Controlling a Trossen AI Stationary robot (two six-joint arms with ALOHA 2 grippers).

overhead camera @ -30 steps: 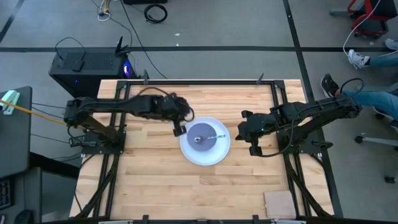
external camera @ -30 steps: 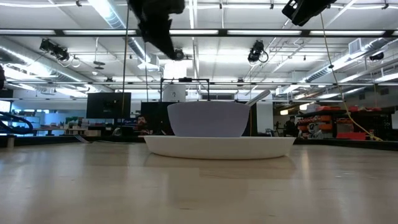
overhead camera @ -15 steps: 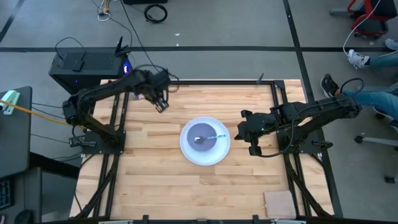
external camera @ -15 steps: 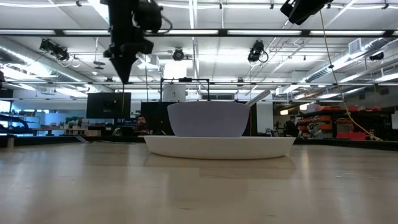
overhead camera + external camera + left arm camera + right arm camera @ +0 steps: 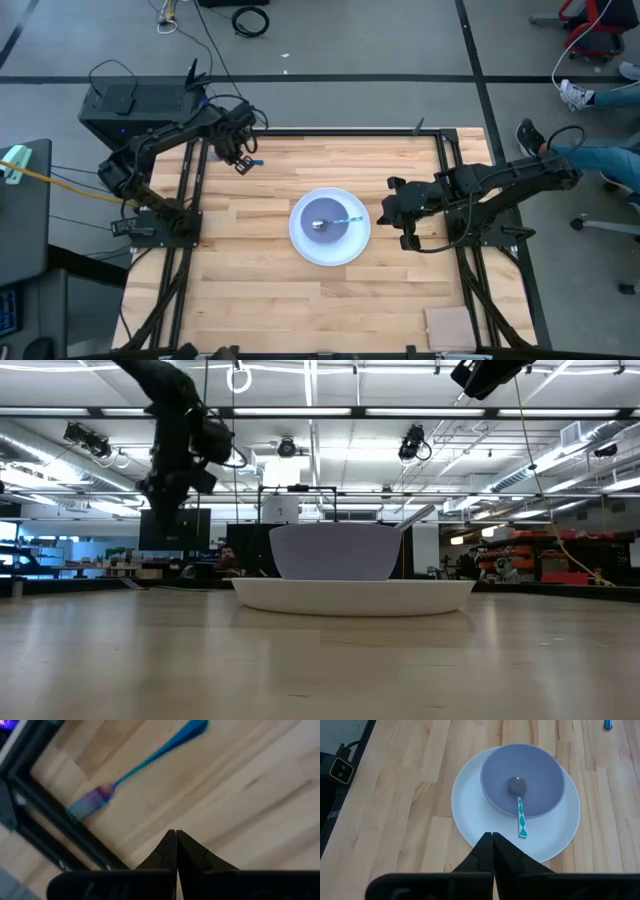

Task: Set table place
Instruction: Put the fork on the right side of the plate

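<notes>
The white plate (image 5: pixel 305 245) rests flat at the table's middle, with the lavender-blue bowl (image 5: pixel 330 207) standing on it. The spoon (image 5: pixel 521 817) lies with its head in the bowl and its light-blue handle over the rim. The fork (image 5: pixel 135 770) lies flat on the table at the far left, its purple head next to the black rail. My left gripper (image 5: pixel 176 837) is shut and empty above the table beside the fork; it also shows in the high view (image 5: pixel 240 162). My right gripper (image 5: pixel 492 837) is shut and empty, right of the plate.
A black rail (image 5: pixel 55 827) edges the table right by the fork's head. A black box (image 5: pixel 135 105) stands beyond the far left corner. A person's legs (image 5: pixel 590 155) show to the right of the table. Bare wood (image 5: pixel 300 310) lies near the front edge.
My left gripper has gone from the plate's left side toward the table's far left corner, and now stands over the fork. The plate, bowl and spoon have stayed in place.
</notes>
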